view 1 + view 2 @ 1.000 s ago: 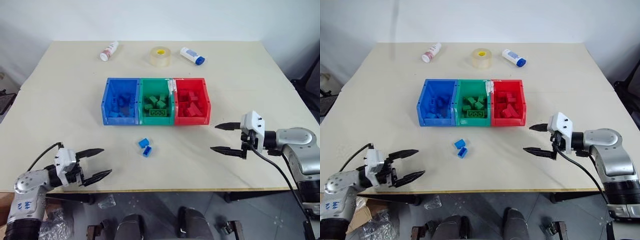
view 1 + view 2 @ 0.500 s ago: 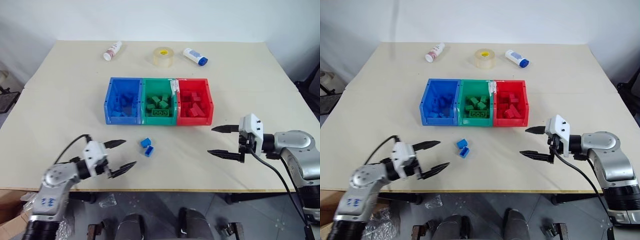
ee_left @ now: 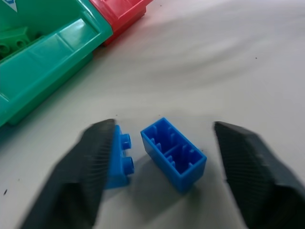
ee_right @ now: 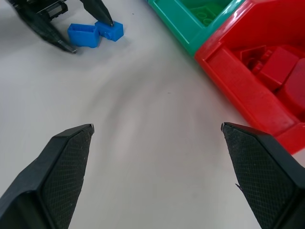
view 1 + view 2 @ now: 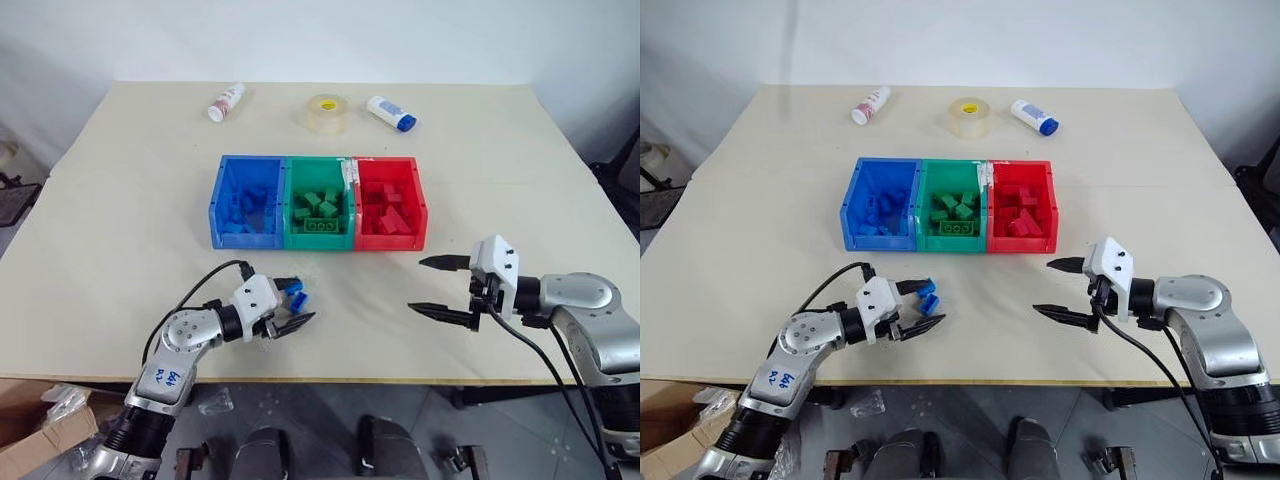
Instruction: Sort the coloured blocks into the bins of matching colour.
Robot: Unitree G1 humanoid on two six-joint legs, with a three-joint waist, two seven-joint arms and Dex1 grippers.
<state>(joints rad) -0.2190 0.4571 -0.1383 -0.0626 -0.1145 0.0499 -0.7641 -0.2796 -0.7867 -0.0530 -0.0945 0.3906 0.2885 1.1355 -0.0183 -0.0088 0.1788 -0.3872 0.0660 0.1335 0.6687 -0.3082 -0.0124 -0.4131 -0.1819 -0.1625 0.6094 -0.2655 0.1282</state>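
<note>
Two small blue blocks (image 5: 296,298) lie side by side on the table in front of the bins. In the left wrist view one block (image 3: 174,155) lies hollow side up and the other (image 3: 122,160) rests against one finger (image 3: 90,162). My left gripper (image 5: 293,302) is open and straddles both blocks, with a gap left at the other finger. The blue bin (image 5: 245,240), green bin (image 5: 318,240) and red bin (image 5: 390,241) stand joined in a row, each holding several blocks of its own colour. Over bare table to the right, my right gripper (image 5: 415,284) is open and holds nothing.
At the far side of the table stand a roll of clear tape (image 5: 323,113), a white bottle with red print (image 5: 222,101) and a white bottle with a blue cap (image 5: 386,112). The table's front edge runs on the near side of both grippers.
My left arm has swung in from the table's left front corner to the blue blocks, and its fingers have narrowed around them. The right gripper has stayed almost in place.
</note>
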